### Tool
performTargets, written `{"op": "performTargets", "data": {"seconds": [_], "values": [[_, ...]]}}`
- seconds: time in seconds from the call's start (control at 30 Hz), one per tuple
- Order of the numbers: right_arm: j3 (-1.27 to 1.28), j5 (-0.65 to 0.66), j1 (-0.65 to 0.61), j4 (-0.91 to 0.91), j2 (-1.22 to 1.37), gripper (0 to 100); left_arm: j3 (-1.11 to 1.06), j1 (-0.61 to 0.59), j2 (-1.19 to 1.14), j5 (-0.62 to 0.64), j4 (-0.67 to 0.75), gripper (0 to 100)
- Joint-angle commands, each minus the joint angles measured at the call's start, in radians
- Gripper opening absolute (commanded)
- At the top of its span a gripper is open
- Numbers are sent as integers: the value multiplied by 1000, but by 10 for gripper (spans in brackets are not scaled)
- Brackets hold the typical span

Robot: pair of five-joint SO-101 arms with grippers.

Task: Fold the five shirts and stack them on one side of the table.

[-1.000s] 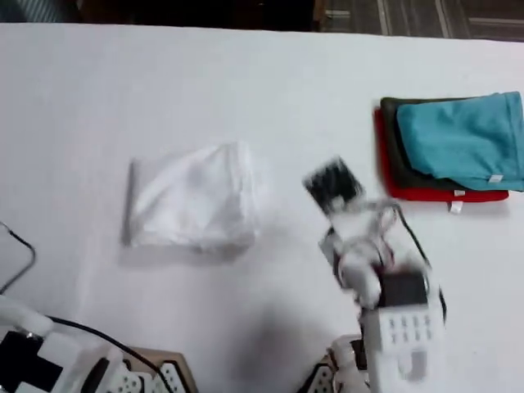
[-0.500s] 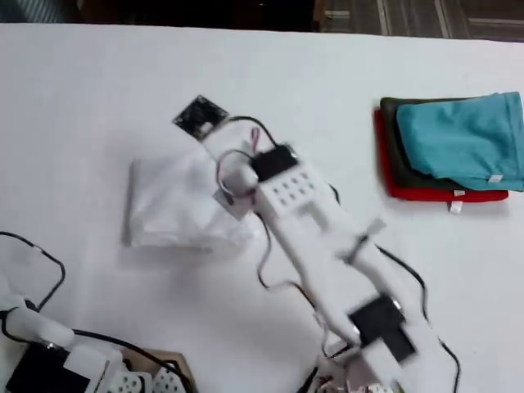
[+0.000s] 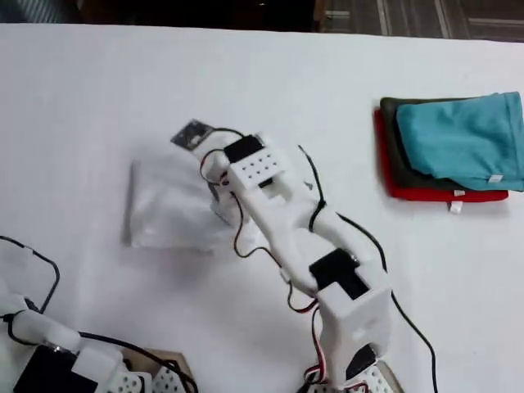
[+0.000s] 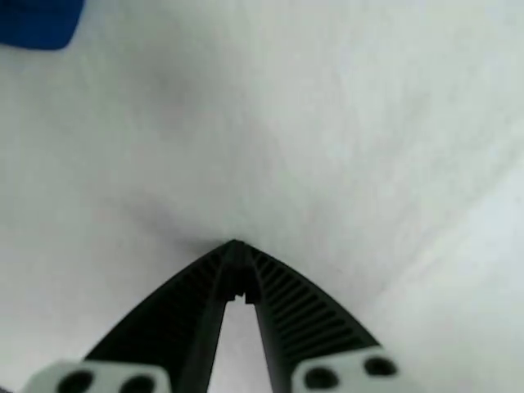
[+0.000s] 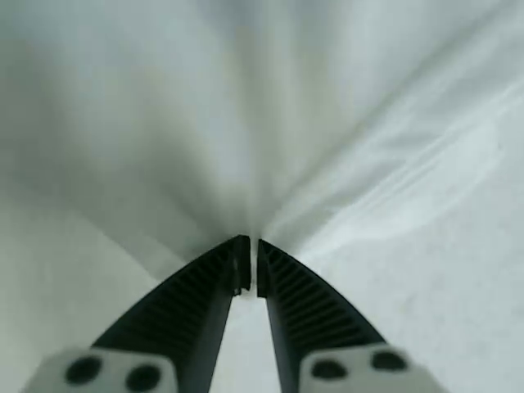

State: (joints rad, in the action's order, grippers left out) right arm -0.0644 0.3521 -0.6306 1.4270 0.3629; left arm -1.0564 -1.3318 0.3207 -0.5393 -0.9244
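Observation:
A folded white shirt [image 3: 168, 205] lies left of the table's middle. My right arm [image 3: 270, 196] stretches from the front edge across the shirt's right part, and its wrist hides the fingers in the high view. In the right wrist view my right gripper [image 5: 248, 250] is shut, its tips down against the white shirt [image 5: 344, 123] at a crease. A stack of folded shirts sits at the right: teal [image 3: 463, 139] on top, dark grey [image 3: 391, 139] under it, red [image 3: 426, 195] at the bottom. My left gripper [image 4: 237, 250] is shut over the white table [image 4: 327, 106], holding nothing.
The left arm's base and black cables [image 3: 49, 344] sit at the front left corner. A blue object [image 4: 37, 20] shows at the edge of the left wrist view. White tabletop [image 3: 246, 74] spreads behind the shirt and between it and the stack.
The right arm swung left from near the stack, reached over the white shirt, then lowered its wrist onto the shirt's right part. The shirt and stack have not shifted.

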Motion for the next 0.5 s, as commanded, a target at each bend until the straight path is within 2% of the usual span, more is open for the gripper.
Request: {"op": "performTargets", "data": {"seconds": [0.0,0.23,0.47], "values": [[-44,2,-4,113,-10,21,-2,-6,6,9,17,28],[-46,2,-1,188,-15,21,-2,-5,6,9,17,28],[-140,-8,31,22,-47,21,-2,-5,6,9,17,28]]}}
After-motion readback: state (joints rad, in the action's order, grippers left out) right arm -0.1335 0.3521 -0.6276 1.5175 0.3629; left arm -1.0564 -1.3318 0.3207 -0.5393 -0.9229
